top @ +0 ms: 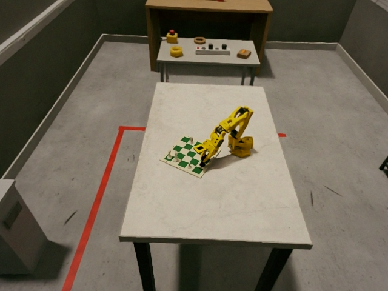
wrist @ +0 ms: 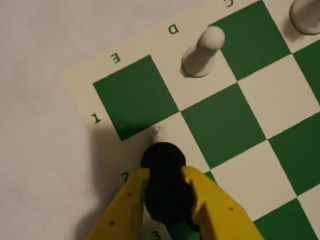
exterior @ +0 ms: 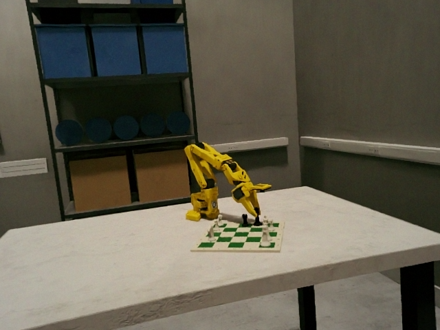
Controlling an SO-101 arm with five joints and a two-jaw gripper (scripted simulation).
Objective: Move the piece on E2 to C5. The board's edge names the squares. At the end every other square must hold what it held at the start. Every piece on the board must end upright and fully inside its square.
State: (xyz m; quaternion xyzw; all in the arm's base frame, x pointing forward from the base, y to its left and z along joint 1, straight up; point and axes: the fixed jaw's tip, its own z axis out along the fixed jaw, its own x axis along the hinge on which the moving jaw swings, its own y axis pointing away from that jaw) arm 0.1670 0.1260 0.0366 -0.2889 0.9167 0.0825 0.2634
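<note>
The green and cream chessboard [top: 197,170] [exterior: 236,245] [wrist: 135,95] lies on the white table [top: 213,203], beside the yellow arm. My gripper [top: 202,162] [exterior: 256,213] [wrist: 165,172] reaches down over the board's near corner by the arm. It is shut on a black piece [wrist: 164,187] [exterior: 257,221] on square E2, next to the row mark 2. I cannot tell whether the piece's base touches the board. E1 in front of it is bare. A white pawn [wrist: 202,52] stands upright on D1.
A second black piece [exterior: 245,219] stands close beside the held one. Several white pieces [top: 170,154] [exterior: 265,236] stand on the board's far side. The arm's base [top: 241,147] sits right of the board. A side table [top: 208,57] with small items stands behind.
</note>
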